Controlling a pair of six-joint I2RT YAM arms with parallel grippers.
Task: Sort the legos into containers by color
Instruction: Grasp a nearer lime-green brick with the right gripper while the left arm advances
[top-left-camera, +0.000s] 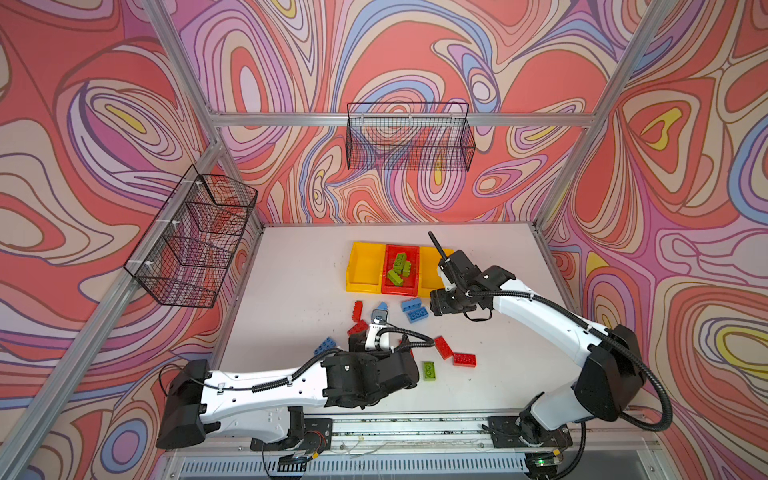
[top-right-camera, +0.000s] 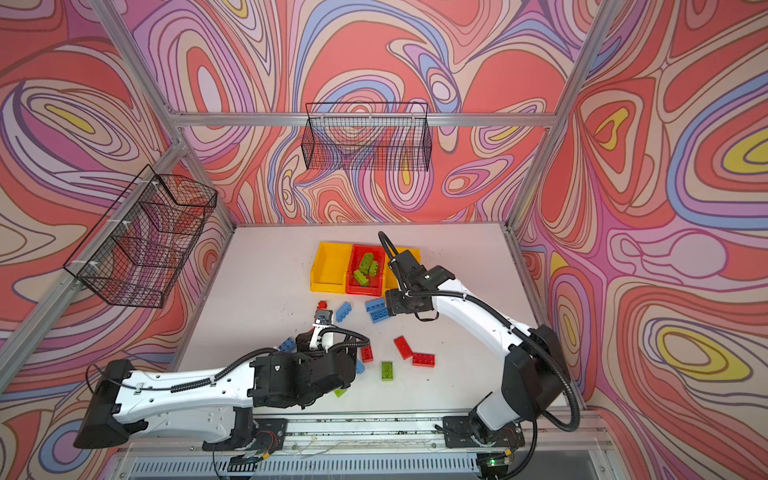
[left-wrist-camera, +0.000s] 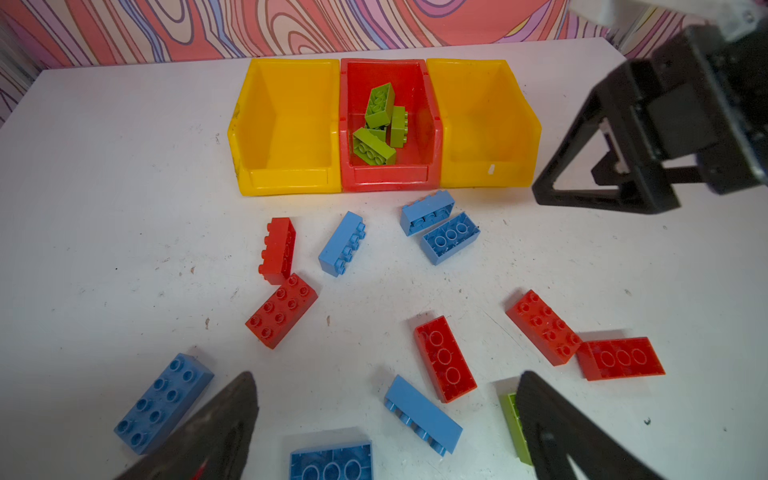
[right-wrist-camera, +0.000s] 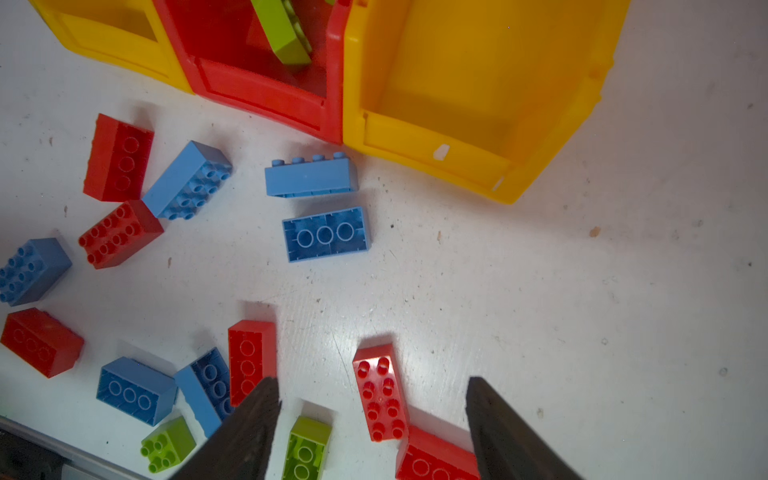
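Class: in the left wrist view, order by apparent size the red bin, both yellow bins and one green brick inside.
1. Yellow bin with the white mark and plain yellow bin: alike, unranked.
2. Red bin: slightly narrower.
3. Green brick: far smaller.

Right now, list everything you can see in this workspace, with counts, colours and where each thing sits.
table: one, white
bins: three, two yellow flanking one red, row at the back
green bricks: at least three in the red bin, two loose toward the front
red bricks: six, loose on table
blue bricks: six, loose on table
wire baskets: two, black, back wall and left wall
left gripper: open, above loose bricks
right gripper: open, near the bins
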